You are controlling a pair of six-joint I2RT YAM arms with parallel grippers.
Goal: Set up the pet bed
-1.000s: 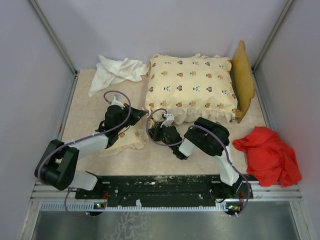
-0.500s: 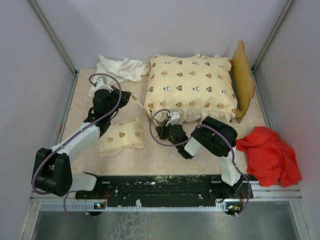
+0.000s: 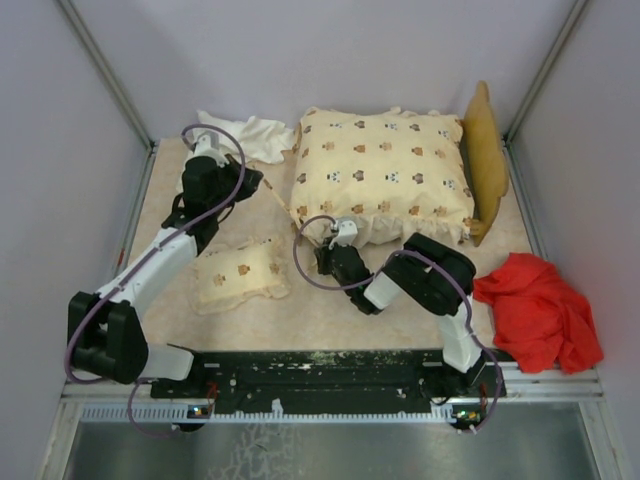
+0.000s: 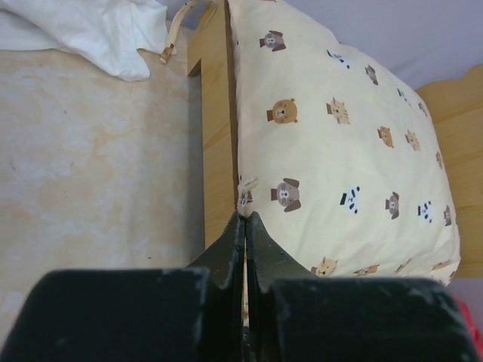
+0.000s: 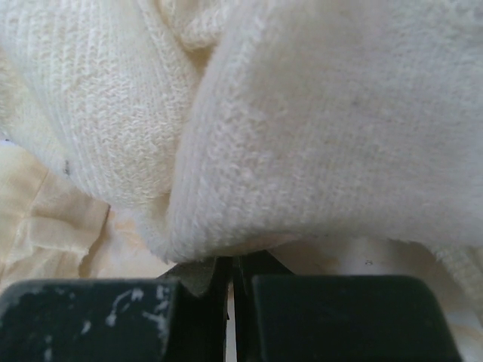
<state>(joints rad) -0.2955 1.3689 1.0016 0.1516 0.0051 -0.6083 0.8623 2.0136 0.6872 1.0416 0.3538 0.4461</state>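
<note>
The pet bed's wooden frame (image 4: 217, 136) stands at the back middle, its wavy headboard (image 3: 485, 160) on the right. The animal-print cushion (image 3: 385, 175) lies on it. The matching small pillow (image 3: 240, 275) lies flat on the table, front left of the bed. My left gripper (image 3: 262, 188) hovers by the bed's left rail, shut on a thin cream cushion tie (image 4: 245, 190) that pokes out past the fingertips. My right gripper (image 3: 325, 258) is at the cushion's front left corner, shut, its tips tucked under white fleecy fabric (image 5: 302, 128).
A plain white cloth (image 3: 245, 135) lies crumpled at the back left, close behind my left gripper. A red cloth (image 3: 535, 310) lies heaped at the front right. Grey walls close in the table on three sides.
My left arm has swung from beside the small pillow toward the back left, along the bed's left side. My right gripper has edged slightly to the right at the cushion's corner.
</note>
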